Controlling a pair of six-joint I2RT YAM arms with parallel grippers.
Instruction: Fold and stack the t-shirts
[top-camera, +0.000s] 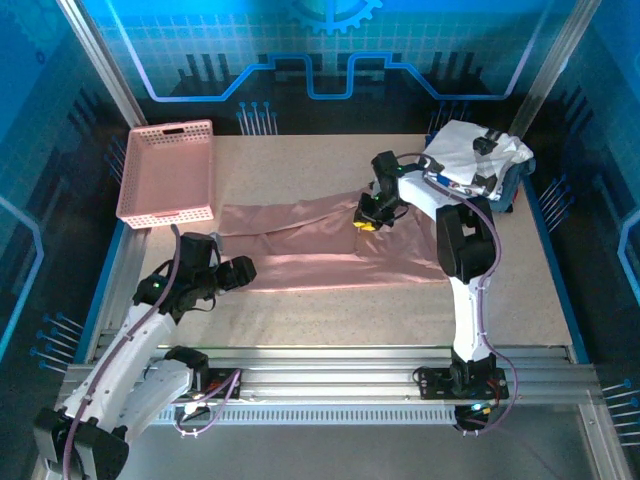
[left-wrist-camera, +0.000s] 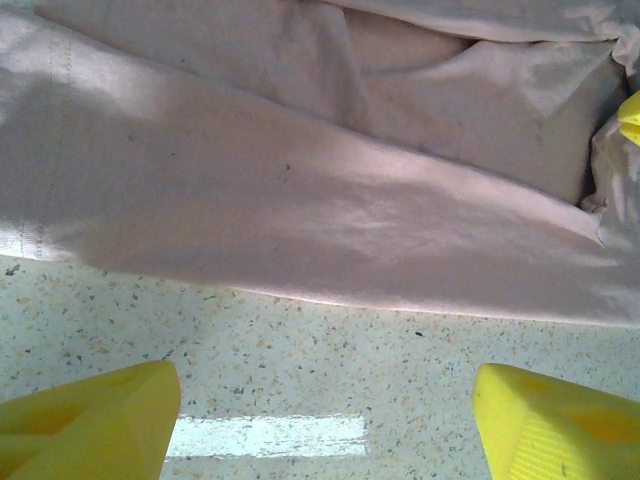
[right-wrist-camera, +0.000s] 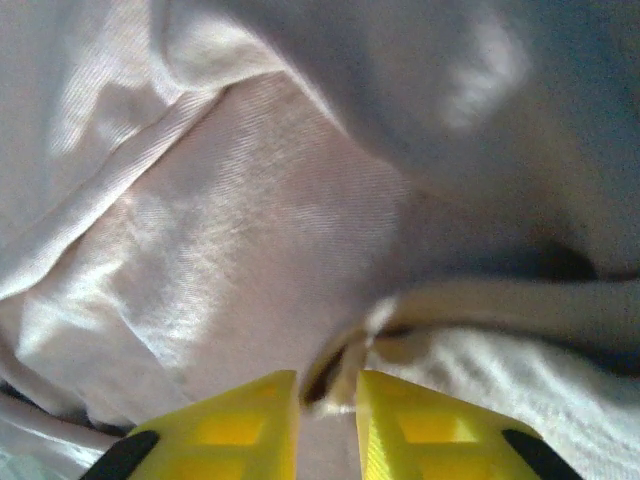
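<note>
Dusty-pink t-shirt (top-camera: 320, 250) lies across the middle of the tabletop (top-camera: 300, 320) as a long, narrow band. Its long axis runs left to right in the top view, with the left end just below the pink lattice basket (top-camera: 168, 170) at upper left. It looks doubled lengthwise, plain side up. Which end is the collar I cannot tell, though a stitched hem line shows at the left of the left wrist view.

Inside the band, right of centre, the right tool (top-camera: 368, 222) has its fingers drawn nearly together, opening to let go of a raised fold of the pink cloth. The left tool (top-camera: 243, 272) has its fingers wide apart over bare tabletop just beside the band's lower left edge, and it holds nothing.

The step in hand looks like folding this shirt. Next, I judge, the left tool must close on that near edge and the right one grip again so both arms can carry the cloth over together. A white t-shirt with black patches (top-camera: 475, 150) and a navy one (top-camera: 515, 188) sit heaped at upper right.
</note>
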